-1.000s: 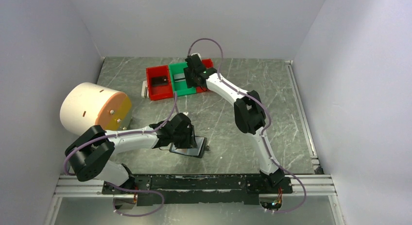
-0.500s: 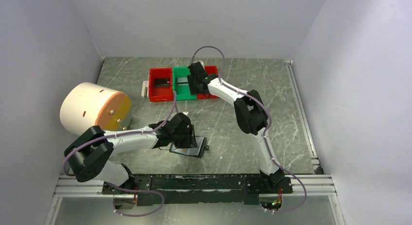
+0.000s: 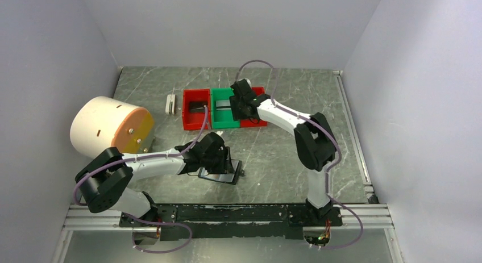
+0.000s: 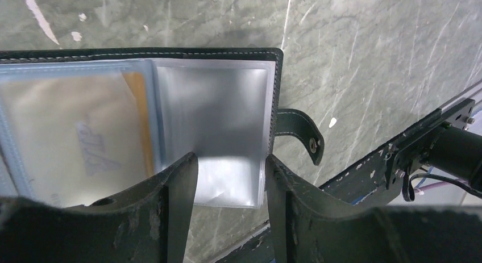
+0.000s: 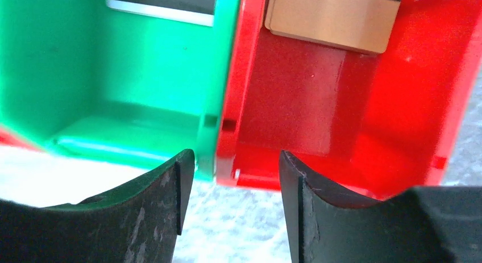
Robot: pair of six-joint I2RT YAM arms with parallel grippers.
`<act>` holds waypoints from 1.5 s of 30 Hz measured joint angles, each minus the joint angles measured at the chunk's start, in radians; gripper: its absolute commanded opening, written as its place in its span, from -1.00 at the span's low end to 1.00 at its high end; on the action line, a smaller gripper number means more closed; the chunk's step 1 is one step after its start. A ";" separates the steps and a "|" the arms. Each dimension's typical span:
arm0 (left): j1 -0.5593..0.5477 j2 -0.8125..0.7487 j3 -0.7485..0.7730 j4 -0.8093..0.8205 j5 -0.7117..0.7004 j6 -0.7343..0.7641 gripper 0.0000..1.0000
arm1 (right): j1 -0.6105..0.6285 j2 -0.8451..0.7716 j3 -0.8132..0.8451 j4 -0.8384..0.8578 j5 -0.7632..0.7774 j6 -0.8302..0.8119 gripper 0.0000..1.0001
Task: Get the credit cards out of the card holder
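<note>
The card holder (image 3: 220, 175) lies open on the table at front centre. In the left wrist view its black rim (image 4: 142, 51) frames glossy clear pockets. A tan-orange credit card (image 4: 74, 143) sits in the left pocket. My left gripper (image 3: 221, 161) (image 4: 227, 158) is open, its fingers astride the empty right pocket (image 4: 219, 109). My right gripper (image 3: 239, 105) (image 5: 236, 155) is open at the bins, its fingertips astride the join of the green and red bins. A tan card (image 5: 332, 19) lies in the right red bin (image 5: 398, 104). A grey card (image 5: 162, 1) lies in the green bin (image 5: 85, 64). A dark card (image 3: 196, 108) lies in the left red bin.
The row of bins (image 3: 224, 124) stands at back centre. A small white clip-like block (image 3: 170, 104) lies left of them. A large cream cylinder (image 3: 108, 126) lies on its side at the left. The wallet's snap tab (image 4: 301, 132) points to the right.
The row of bins has slid to the right and a little nearer together with my right gripper, away from the white block. The left gripper and the wallet have stayed put.
</note>
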 measured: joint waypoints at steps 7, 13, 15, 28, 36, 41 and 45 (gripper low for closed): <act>-0.010 0.007 0.001 0.008 0.012 0.000 0.02 | 0.000 -0.260 -0.103 0.030 -0.092 0.067 -0.01; -0.010 0.006 0.001 0.013 0.011 0.000 -0.04 | 0.011 -0.479 -0.428 0.172 -0.270 0.254 -0.32; -0.010 0.006 0.001 0.019 0.012 0.000 -0.05 | 0.034 -0.510 -0.538 0.211 -0.316 0.318 -0.38; -0.010 -0.024 -0.017 0.019 0.021 0.016 -0.05 | 0.182 -0.444 -0.691 0.333 -0.484 0.519 -0.54; -0.012 -0.158 -0.028 -0.053 -0.056 0.018 0.15 | 0.195 -0.393 -0.737 0.343 -0.491 0.543 -0.55; 0.009 -0.205 -0.029 -0.121 -0.127 0.015 0.18 | 0.195 -0.396 -0.774 0.383 -0.502 0.550 -0.53; 0.059 -0.183 -0.042 -0.136 -0.129 0.021 0.20 | 0.195 -0.403 -0.799 0.426 -0.519 0.564 -0.51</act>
